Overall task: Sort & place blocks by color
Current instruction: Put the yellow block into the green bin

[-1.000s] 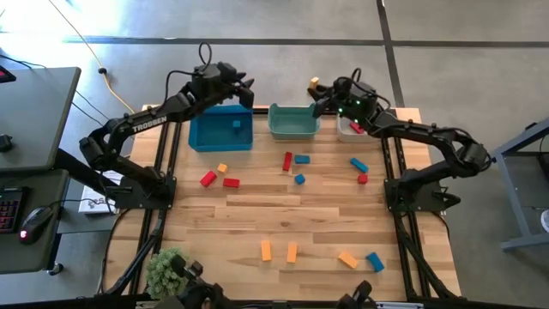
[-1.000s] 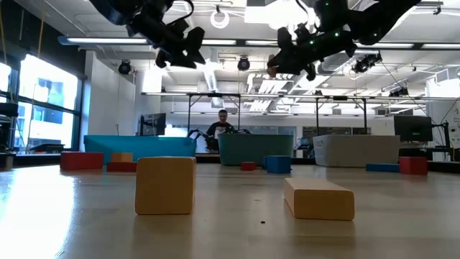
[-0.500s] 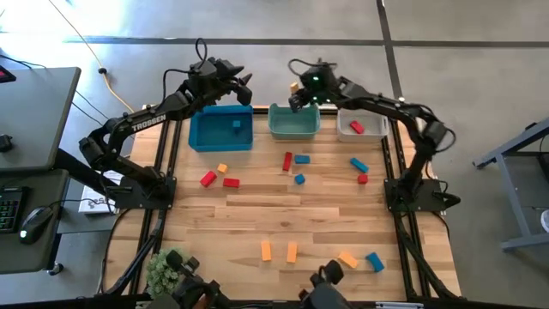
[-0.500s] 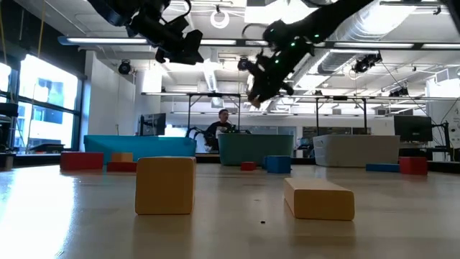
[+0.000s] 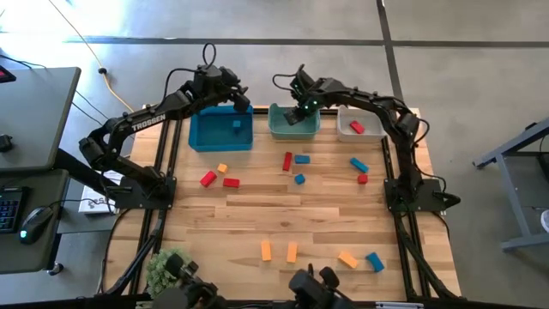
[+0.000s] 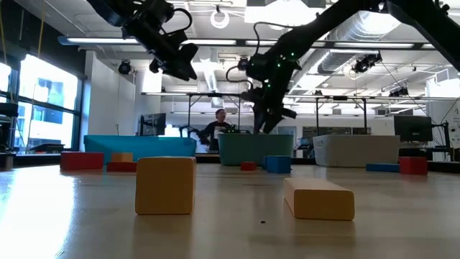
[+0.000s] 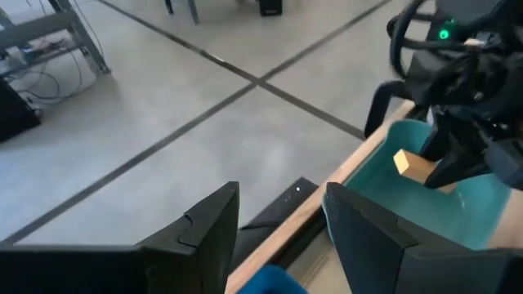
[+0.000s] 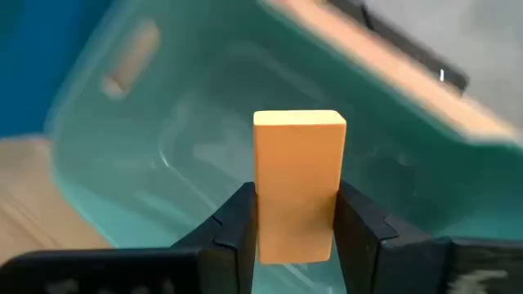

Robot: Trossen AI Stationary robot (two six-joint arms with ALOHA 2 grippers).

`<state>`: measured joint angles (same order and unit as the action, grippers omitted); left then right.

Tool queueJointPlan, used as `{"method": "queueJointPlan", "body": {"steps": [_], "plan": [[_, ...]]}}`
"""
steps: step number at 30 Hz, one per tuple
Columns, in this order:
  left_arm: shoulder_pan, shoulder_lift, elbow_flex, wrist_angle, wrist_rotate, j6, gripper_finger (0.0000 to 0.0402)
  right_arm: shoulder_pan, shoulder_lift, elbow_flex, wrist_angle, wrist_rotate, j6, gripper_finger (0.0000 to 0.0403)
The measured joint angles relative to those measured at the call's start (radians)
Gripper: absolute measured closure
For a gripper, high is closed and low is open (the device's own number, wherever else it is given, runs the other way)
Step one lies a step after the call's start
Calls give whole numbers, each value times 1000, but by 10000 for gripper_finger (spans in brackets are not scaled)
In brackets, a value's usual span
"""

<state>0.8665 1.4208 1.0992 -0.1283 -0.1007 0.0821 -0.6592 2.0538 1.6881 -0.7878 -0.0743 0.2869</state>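
Near edge of wooden worktop (image 5: 257, 215): orange blocks. Mid-worktop: red and blue blocks. Far side: right end effector (image 8: 296, 237) clamps an orange rectangular block (image 8: 298, 184) above the teal plastic bin (image 5: 293, 127). Left end effector (image 7: 278, 237), fingers parted and empty, hovers over the blue bin (image 5: 220, 130).

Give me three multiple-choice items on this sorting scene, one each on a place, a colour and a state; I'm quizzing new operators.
1. Where is the right gripper?
A. over the teal bin
B. over the white bin
C. at the table's near edge

2. What colour is the block it holds?
A. red
B. blue
C. orange

3. How is the left gripper?
A. shut on a block
B. open and empty
C. resting on the table

Answers:
1 A, the high view shows it above the teal bin.
2 C, the right wrist view shows an orange block between the fingers.
3 B, its wrist view shows spread fingers with nothing between.
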Motion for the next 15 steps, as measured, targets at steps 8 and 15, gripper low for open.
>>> {"method": "queueJointPlan", "body": {"steps": [8, 15], "plan": [[0, 0, 0, -42, 54, -53, 227, 5, 45, -1, -73, -9, 20, 302], [0, 0, 0, -52, 64, -80, 227, 6, 45, -1, -69, -8, 23, 294]]}}
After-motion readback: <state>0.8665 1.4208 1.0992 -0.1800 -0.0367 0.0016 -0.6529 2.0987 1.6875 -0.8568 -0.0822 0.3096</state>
